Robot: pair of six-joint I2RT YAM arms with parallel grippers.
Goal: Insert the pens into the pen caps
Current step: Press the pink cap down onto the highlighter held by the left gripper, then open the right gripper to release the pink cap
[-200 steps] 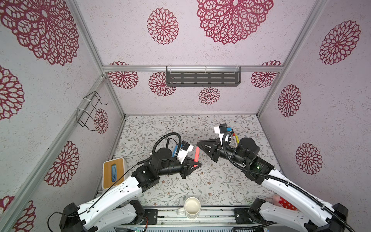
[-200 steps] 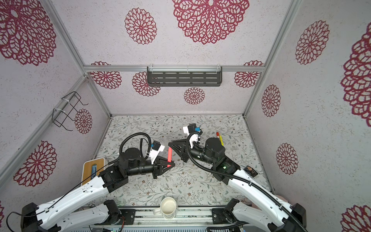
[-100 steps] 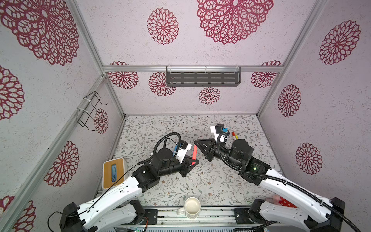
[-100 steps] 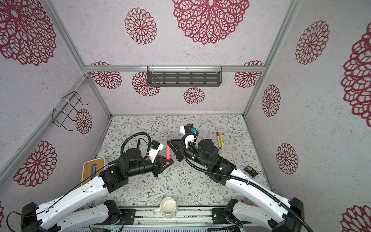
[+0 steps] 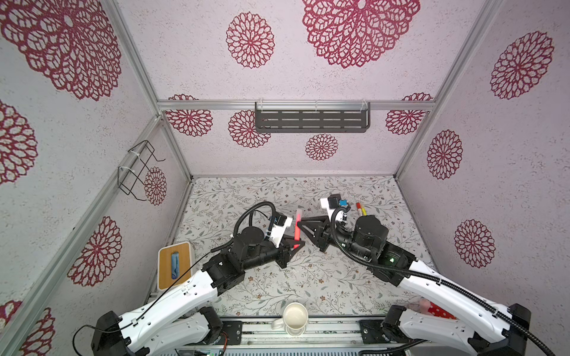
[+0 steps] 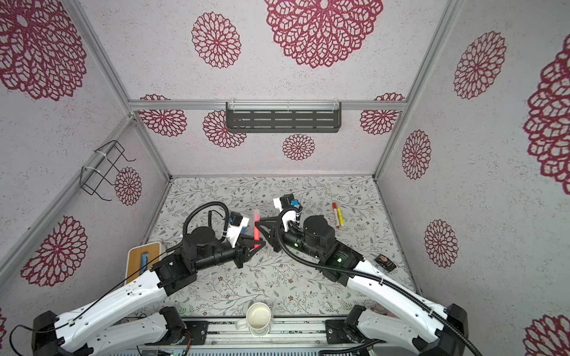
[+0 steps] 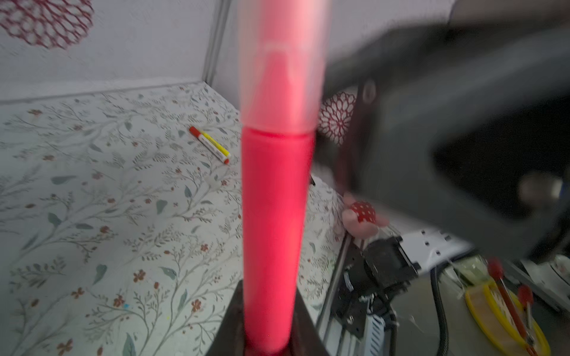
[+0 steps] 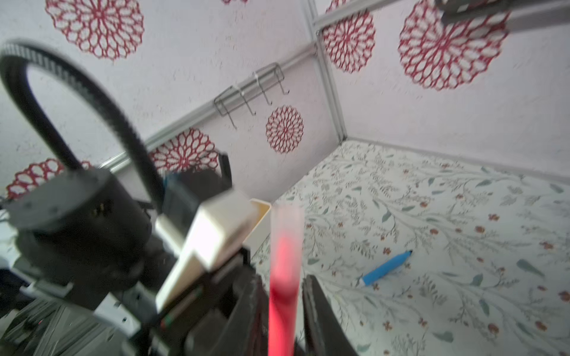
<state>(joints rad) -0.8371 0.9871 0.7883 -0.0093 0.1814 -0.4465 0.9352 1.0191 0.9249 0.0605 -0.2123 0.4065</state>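
A pink pen (image 5: 297,229) (image 6: 256,230) stands upright above the mat, and my left gripper (image 5: 295,245) (image 6: 257,245) is shut on its lower end. In the left wrist view the pen (image 7: 271,231) fills the middle, with a translucent pen cap (image 7: 282,71) sitting over its tip. My right gripper (image 8: 284,311) (image 5: 301,227) is open, one finger on each side of the capped end (image 8: 286,228), with small gaps. A yellow pen and a white pen with a red cap (image 5: 361,210) (image 6: 337,214) (image 7: 209,145) lie at the back right. A blue pen (image 8: 385,268) lies on the mat.
A cream mug (image 5: 295,317) stands at the front edge. A wooden-topped tray (image 5: 166,277) with a blue thing sits at the left wall. A pink and red spotted toy (image 5: 431,308) lies front right, a small dark object (image 6: 384,262) near the right wall.
My right gripper has stayed at the pen's top and its jaws have parted. The left gripper keeps the pink pen, shifted slightly toward the back.
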